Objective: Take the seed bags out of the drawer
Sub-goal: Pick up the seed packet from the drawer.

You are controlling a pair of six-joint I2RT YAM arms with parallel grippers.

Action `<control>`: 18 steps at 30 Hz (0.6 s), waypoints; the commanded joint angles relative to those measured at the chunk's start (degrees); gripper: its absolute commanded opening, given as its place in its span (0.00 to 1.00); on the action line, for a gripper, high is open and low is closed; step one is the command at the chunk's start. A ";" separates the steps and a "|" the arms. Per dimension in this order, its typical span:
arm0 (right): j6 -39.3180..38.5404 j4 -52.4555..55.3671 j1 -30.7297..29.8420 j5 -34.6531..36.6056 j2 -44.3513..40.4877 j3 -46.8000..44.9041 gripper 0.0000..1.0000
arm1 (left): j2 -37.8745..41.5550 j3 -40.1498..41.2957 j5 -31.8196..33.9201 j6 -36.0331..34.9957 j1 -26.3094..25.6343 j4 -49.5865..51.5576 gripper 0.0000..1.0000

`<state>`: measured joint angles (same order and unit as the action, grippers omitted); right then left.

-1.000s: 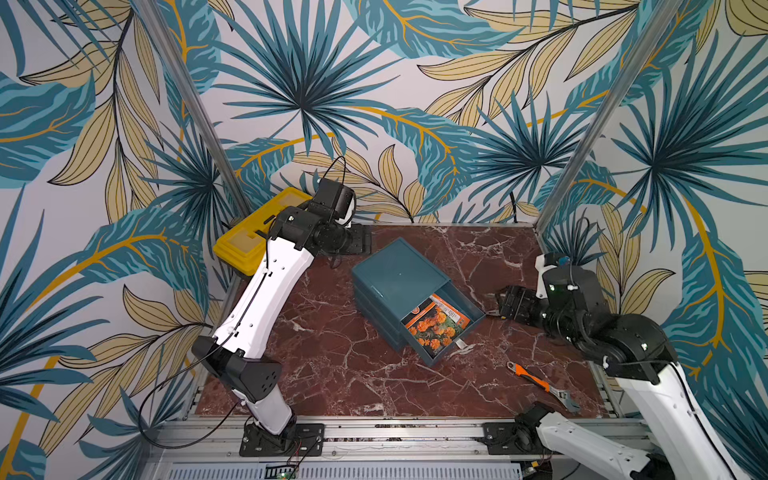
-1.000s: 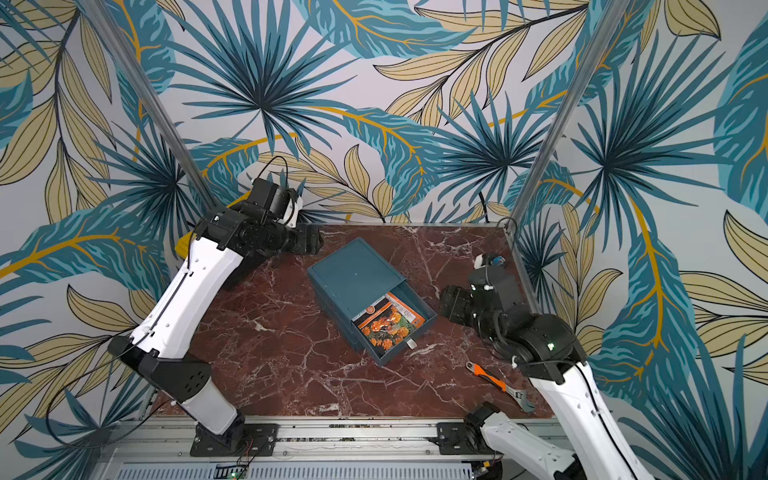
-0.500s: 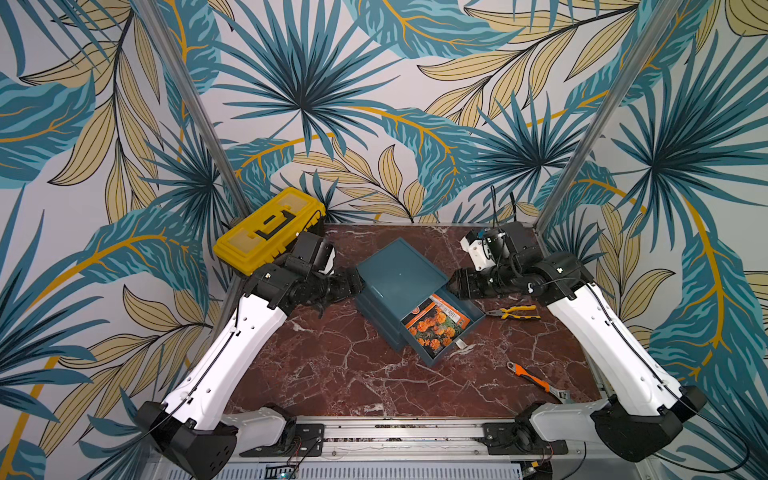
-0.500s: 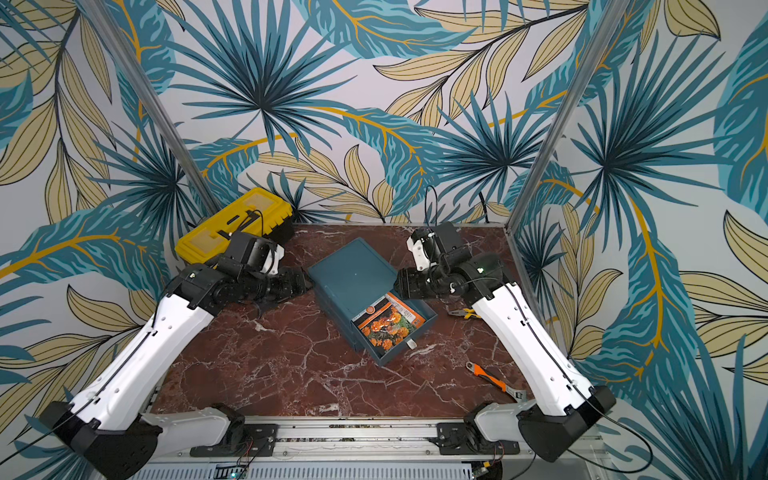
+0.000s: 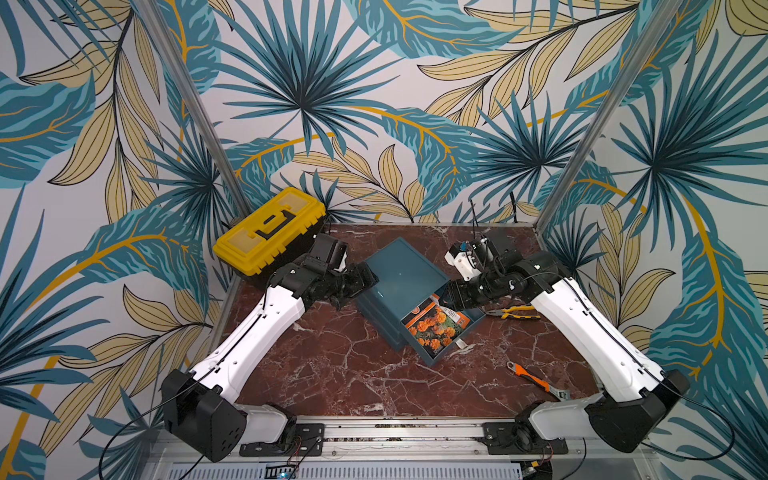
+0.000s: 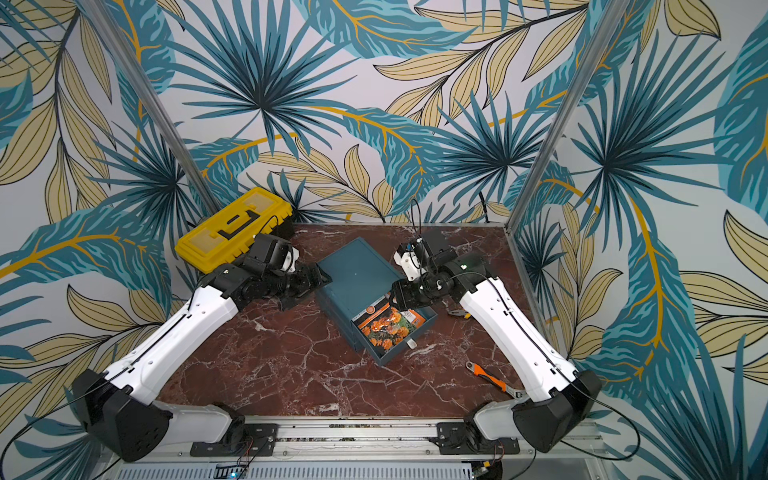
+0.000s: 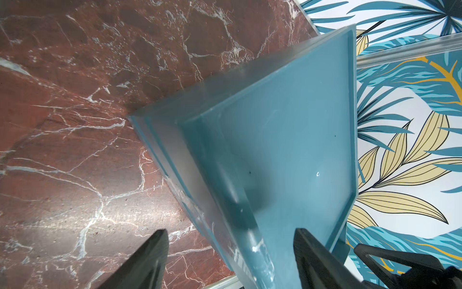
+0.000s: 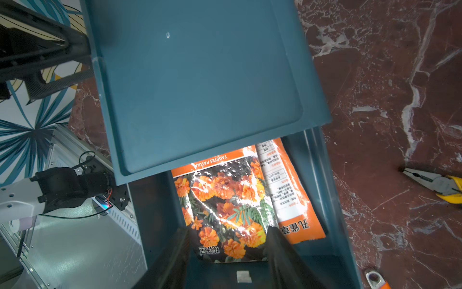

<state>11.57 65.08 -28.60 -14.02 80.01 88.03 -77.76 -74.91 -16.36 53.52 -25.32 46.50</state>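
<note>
One orange-handled wrench (image 5: 534, 380) closest in, flat on the worktop (image 5: 332, 374) near its front right corner, well apart from everything else.

Next back, around the middle: drawer (image 5: 446, 352) pulled out of the top of a teal cabinet (image 5: 399, 270), open end angled toward the front right corner. Flat inside it, the seed bags (image 5: 434, 330), so none out yet. Can make out two in the right wrist view: an orange marigold packet (image 8: 225, 207) on top, plus a second orange packet (image 8: 287, 195) with a white text panel, tucked partly under it along one side. Far ends of both hidden under the cabinet top.

Roughly level with the drawer, yellow-handled pliers (image 5: 513, 312) flat near the right edge, close beside it but not touching.

Over the open drawer, the right gripper (image 8: 228, 231) with jaws apart, one finger either side of the marigold packet's near end. Not clamped on anything as far as visible; can't tell if the tips touch the packet.

At the cabinet corner facing the left edge, the left gripper (image 7: 230, 231), jaws spread too, one finger over the cabinet top and the other out over the marble beside its wall. Can't tell whether either makes contact.

Furthest back, yellow toolbox (image 5: 270, 230), lid shut, parked at the far left corner.
</note>
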 commanded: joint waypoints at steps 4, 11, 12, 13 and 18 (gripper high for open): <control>-3.00 0.03 -0.25 1.59 1.98 -3.89 0.53 | -1.11 -2.16 -0.57 0.27 -0.47 -2.71 0.80; -3.28 -3.58 -0.26 2.19 3.22 -6.86 0.47 | -2.96 -1.89 -0.38 0.27 -1.09 -3.51 0.74; -3.27 -4.13 -0.25 2.19 3.30 -7.37 0.46 | -3.18 -1.87 -0.05 0.27 -1.05 -3.52 0.73; -3.26 -4.46 -0.28 2.24 3.39 -7.78 0.45 | -3.39 -1.90 0.05 0.15 -1.10 -3.39 0.73; -2.86 -6.09 -0.23 1.63 4.09 -9.38 0.43 | -4.09 -2.03 0.54 -0.24 -1.09 -2.93 0.70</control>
<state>9.15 60.73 -28.60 -12.47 83.09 80.12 -81.41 -75.00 -16.80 53.82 -26.22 43.94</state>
